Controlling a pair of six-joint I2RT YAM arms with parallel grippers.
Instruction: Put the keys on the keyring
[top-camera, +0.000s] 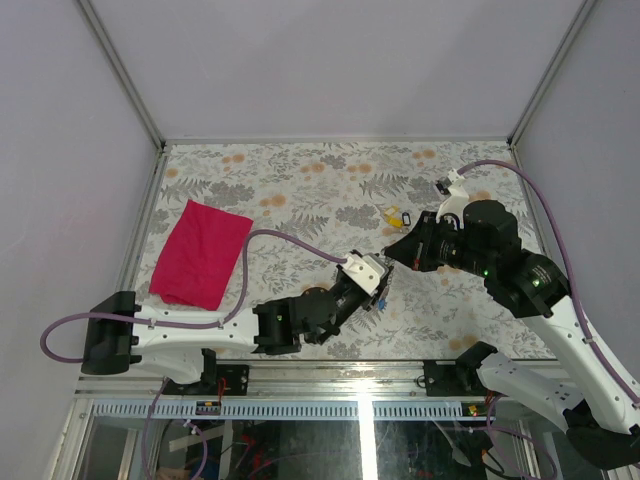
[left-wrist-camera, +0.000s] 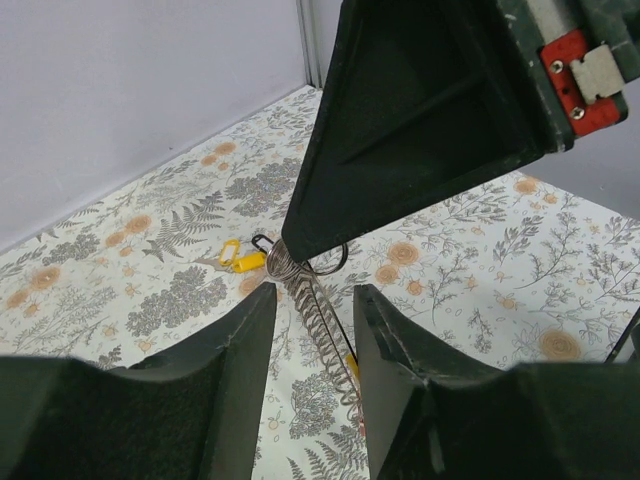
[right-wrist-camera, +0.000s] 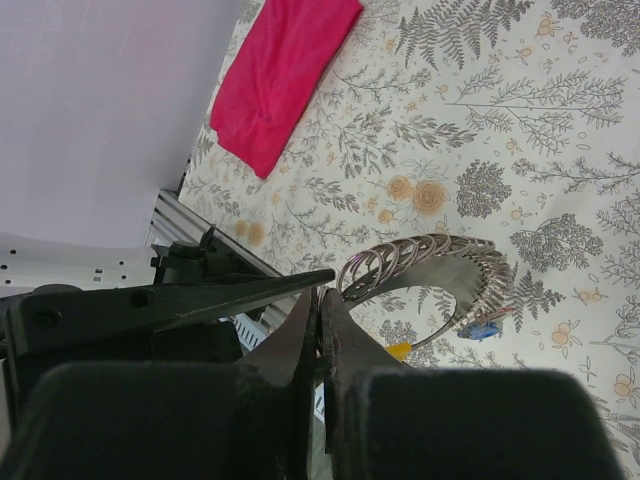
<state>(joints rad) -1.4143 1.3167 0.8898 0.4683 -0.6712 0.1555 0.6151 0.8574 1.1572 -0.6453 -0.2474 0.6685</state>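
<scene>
Pale grey walls closed in a counter (top-camera: 300, 170) covered with a fern-and-flower print. From the top camera, a red cloth (top-camera: 200, 255) lay flat at the counter's left side, close beside the left arm. The left claw (top-camera: 382, 283) and the right claw (top-camera: 393, 253) met tip to tip near the counter's middle. At that size the keyring between them could not be made out. Just beyond the right claw, a yellow key (top-camera: 392, 213) and a black-capped key (top-camera: 405, 215) lay side by side on the print.

From the left wrist, the left claw's fingers (left-wrist-camera: 200, 380) stood spread. The keyring (left-wrist-camera: 320, 320), a stretched wire coil, ran up through the gap between them, and whether either finger touched it could not be told. At the coil's far end the right claw's dark finger came down from above with its tip on the wire. The yellow key (left-wrist-camera: 245, 262) lay on the counter just left of that tip.

From the right wrist, the right claw's fingers (right-wrist-camera: 290, 350) were pressed together, pinching one end of the keyring (right-wrist-camera: 440, 250), which arched away above the counter. A blue key (right-wrist-camera: 482, 331) sat against the far end of the arch. A yellow-capped key (right-wrist-camera: 398, 350) showed under it, near the fingers. The thin edge of a left claw finger reached in from the left, just beside the pinched end. The red cloth (right-wrist-camera: 285, 80) lay at the top.
</scene>
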